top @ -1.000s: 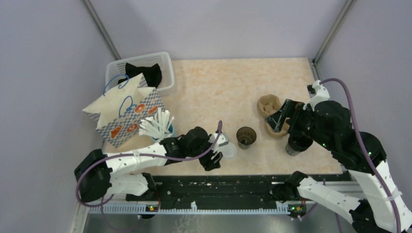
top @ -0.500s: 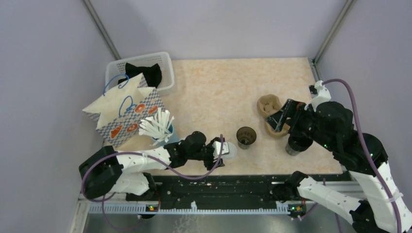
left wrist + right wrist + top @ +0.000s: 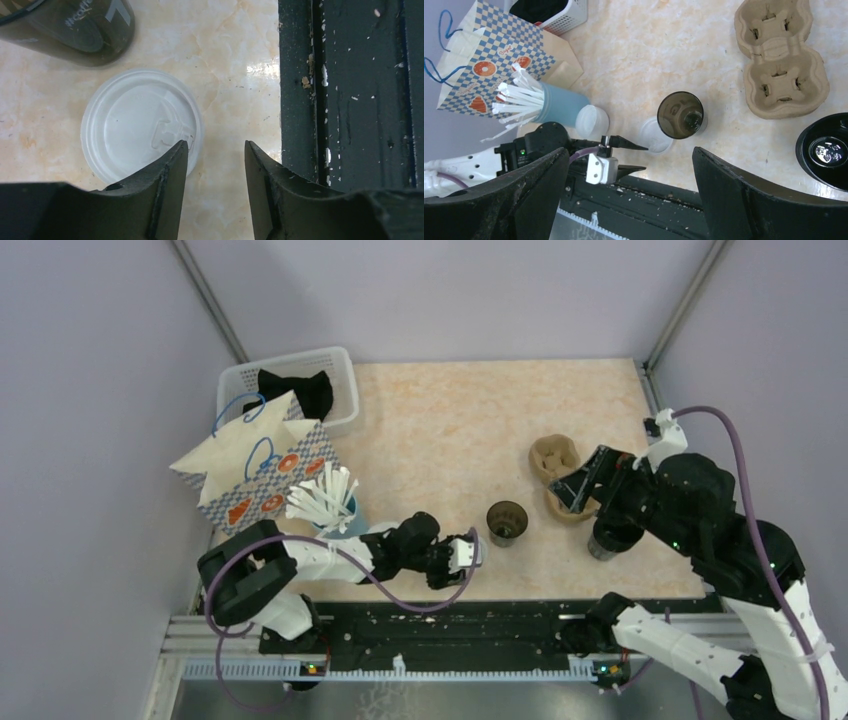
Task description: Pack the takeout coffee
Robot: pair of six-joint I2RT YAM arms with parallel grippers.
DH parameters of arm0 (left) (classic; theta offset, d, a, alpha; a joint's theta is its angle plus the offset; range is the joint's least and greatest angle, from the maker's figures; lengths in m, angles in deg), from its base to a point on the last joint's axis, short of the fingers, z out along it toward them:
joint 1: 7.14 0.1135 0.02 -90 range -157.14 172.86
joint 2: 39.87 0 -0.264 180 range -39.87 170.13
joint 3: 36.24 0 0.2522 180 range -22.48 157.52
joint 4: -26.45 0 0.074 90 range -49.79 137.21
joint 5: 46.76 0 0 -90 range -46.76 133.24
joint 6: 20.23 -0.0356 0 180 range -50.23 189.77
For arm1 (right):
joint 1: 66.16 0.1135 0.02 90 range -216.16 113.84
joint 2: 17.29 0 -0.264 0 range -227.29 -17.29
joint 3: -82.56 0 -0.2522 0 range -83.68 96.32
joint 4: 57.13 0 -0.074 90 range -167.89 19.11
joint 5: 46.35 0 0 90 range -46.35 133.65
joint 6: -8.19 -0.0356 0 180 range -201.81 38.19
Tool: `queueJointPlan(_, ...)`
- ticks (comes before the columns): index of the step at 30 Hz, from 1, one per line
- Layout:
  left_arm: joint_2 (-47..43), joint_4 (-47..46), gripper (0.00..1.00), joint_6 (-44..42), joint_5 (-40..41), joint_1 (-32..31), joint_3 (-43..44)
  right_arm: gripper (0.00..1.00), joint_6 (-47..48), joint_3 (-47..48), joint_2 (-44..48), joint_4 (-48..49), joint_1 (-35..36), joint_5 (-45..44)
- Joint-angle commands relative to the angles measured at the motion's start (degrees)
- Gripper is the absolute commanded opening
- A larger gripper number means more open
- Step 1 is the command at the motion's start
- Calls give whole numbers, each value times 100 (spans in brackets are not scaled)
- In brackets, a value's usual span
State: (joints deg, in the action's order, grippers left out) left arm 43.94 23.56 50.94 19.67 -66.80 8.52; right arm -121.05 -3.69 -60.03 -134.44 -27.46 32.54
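Observation:
The dark brown cup (image 3: pixel 507 522) stands upright and lidless near the table's front edge; it also shows in the right wrist view (image 3: pixel 680 115) and the left wrist view (image 3: pixel 75 30). Its round white lid (image 3: pixel 135 130) lies flat on the table beside it, also seen from the right wrist (image 3: pixel 655 139). My left gripper (image 3: pixel 468 554) is open and low, its fingertips (image 3: pixel 179 150) at the lid's near edge (image 3: pixel 215 150). My right gripper (image 3: pixel 582 485) is open wide and empty, high above the table (image 3: pixel 631 155).
A cardboard cup carrier (image 3: pixel 553 458) lies right of the cup. A lidless black cup (image 3: pixel 824 149) stands by the right arm. A checked paper bag (image 3: pixel 255 475), a white basket (image 3: pixel 340 370), a blue cup of white straws (image 3: pixel 325 502) and another white lid (image 3: pixel 591 121) are at the left.
My left arm has swung down along the table's front edge, and its gripper now points right at the lid. The lid, the cup and the right arm have hardly moved.

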Motion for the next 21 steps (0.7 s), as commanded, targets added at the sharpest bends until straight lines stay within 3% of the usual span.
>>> queueJointPlan(1, 204, -479, 50, -327, -223, -19, 132, 93, -141, 124, 185, 44, -33, -23)
queueJointPlan(7, 419, -705, 42, -372, 12, -28, 114, 93, -180, 90, 188, 53, -33, 33)
queueJointPlan(14, 412, -658, 23, -262, 329, -32, 162, 94, -175, 108, 109, 74, -32, 97)
queueJointPlan(18, -120, -175, 13, 93, 434, -37, 178, 94, -190, 59, 111, 121, -32, 149)
queueJointPlan(21, -1021, 206, 5, 575, 632, -32, 94, 93, -184, -107, 108, 245, -34, 169)
